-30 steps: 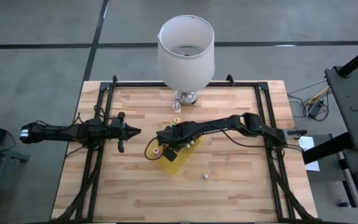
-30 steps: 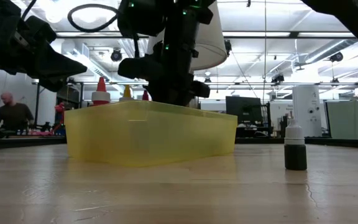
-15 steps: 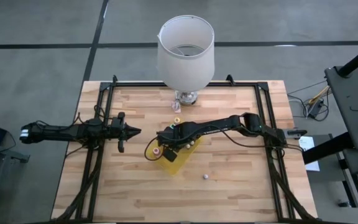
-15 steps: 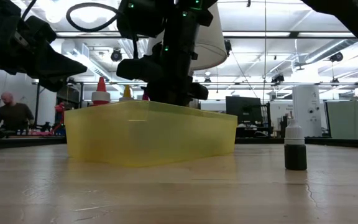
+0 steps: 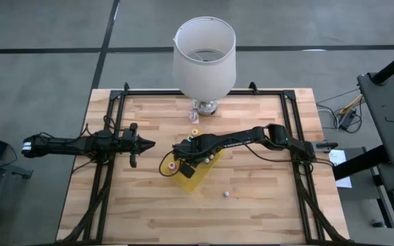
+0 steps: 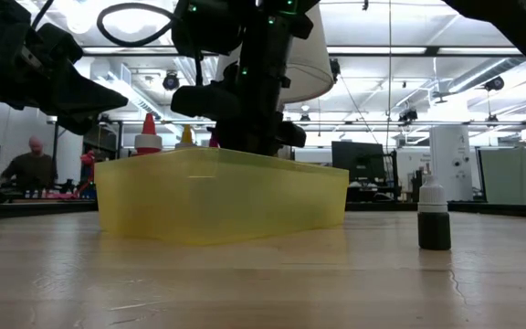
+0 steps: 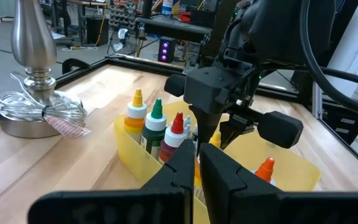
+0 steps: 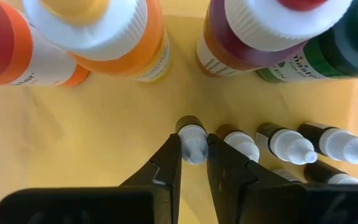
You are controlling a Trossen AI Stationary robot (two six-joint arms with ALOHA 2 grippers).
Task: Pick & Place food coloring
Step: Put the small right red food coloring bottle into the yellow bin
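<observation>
A yellow tray (image 5: 195,179) (image 6: 217,196) lies mid-table. In it stand larger bottles with yellow (image 7: 136,112), green (image 7: 156,121), red (image 7: 176,130) and orange (image 7: 265,169) caps. Beside them is a row of tiny dark food coloring bottles with white caps (image 8: 284,142). My right gripper (image 5: 183,161) (image 8: 193,155) reaches down into the tray, shut on the end bottle of that row (image 8: 193,138). One more tiny bottle (image 5: 226,195) (image 6: 434,219) stands upright on the bare table, nearer the front. My left gripper (image 5: 149,143) (image 7: 197,165) waits shut, left of the tray. My right gripper pinches the tiny bottle's white cap (image 8: 194,147) between its two fingers. The fingers come steeply from above, pointing down into the tray. The bottle stays upright, in line with its neighbours. Whether its base rests on the tray floor, I cannot tell.
A white-shaded lamp (image 5: 204,58) stands at the table's far edge on a metal base (image 7: 36,93). A yellow-capped bottle (image 5: 195,132) stands in the tray, at the end near the base. Black rails (image 5: 111,116) frame the table. Bare wood lies toward the near edge.
</observation>
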